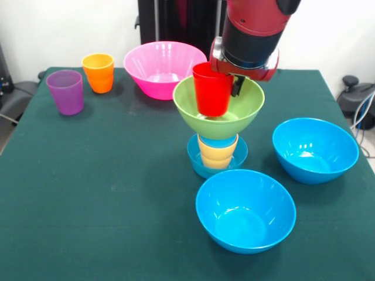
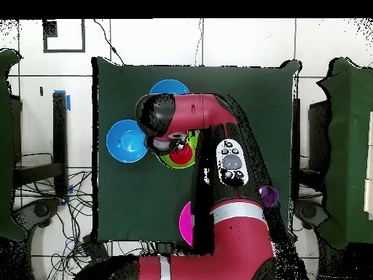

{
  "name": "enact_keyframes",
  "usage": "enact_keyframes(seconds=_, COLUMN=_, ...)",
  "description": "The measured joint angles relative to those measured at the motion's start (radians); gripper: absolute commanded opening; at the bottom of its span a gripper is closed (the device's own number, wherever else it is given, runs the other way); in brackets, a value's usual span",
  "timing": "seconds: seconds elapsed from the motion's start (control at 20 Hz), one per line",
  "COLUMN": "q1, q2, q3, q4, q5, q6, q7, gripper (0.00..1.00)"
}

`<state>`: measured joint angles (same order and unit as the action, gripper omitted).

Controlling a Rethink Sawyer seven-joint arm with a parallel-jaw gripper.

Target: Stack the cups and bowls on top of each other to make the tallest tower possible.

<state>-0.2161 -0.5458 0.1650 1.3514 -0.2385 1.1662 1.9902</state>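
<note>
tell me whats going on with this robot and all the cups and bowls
The robot's gripper is placing a red cup into the green bowl atop the tower, which rises from a small blue bowl and a yellow-orange cup. Two large blue bowls, a pink bowl and purple and orange cups wait on the table.

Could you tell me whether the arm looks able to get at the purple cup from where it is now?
Probably yes: the purple cup stands alone and upright with nothing above it, though the end effector first has to finish with the red cup it is holding.

Cups [image 1: 212,89]: 4 clearly visible. Bowls [image 1: 245,209]: 5, 3 of them blue.
</note>
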Motion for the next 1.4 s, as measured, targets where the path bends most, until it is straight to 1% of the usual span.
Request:
enact_keyframes(seconds=0.45, q1=0.000, q2=0.000, q3=0.000, q4=0.000, q5=-0.042, q6=0.000, q7=0.000, gripper=0.00)
enact_keyframes(seconds=1.4, q1=0.000, q2=0.000, q3=0.005, q4=-0.001, q5=-0.052, q6=0.000, q7=0.000, gripper=0.00)
